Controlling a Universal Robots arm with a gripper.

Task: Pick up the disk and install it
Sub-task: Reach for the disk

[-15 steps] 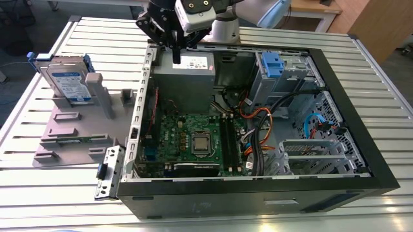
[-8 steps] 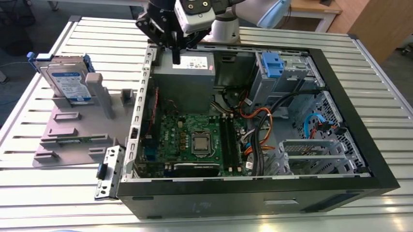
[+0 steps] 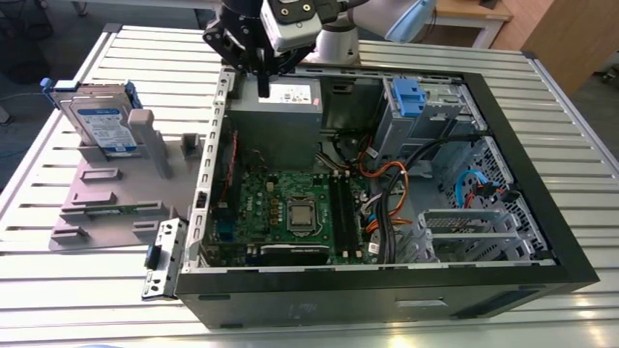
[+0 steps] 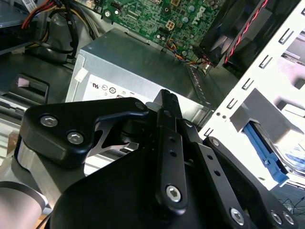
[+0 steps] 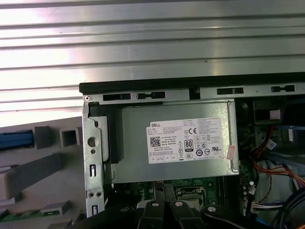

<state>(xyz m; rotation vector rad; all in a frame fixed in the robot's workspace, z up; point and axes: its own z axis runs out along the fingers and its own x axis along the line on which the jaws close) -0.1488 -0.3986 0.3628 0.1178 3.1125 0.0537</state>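
Over the case's rear corner: black robot gripper (image 3: 263, 88) points down at the grey metal power supply box (image 3: 280, 119); I cannot tell whether it touches.
Jaws: closed together with nothing between them, clearest in the second wrist view (image 4: 167, 98).
Disk: flat silver hard drive with a white-and-blue label in a blue plastic frame (image 3: 101, 119), standing upright in the grey plastic holder (image 3: 106, 206), outside the case at the exterior view's left, well apart from the gripper.
Case: open black computer tower (image 3: 387, 293) lying on its side on the slatted metal surface (image 3: 566, 109), green motherboard (image 3: 290, 210) exposed.
Bay: blue plastic bracket (image 3: 406, 94) in the metal cage, on the exterior view's right of the power supply.
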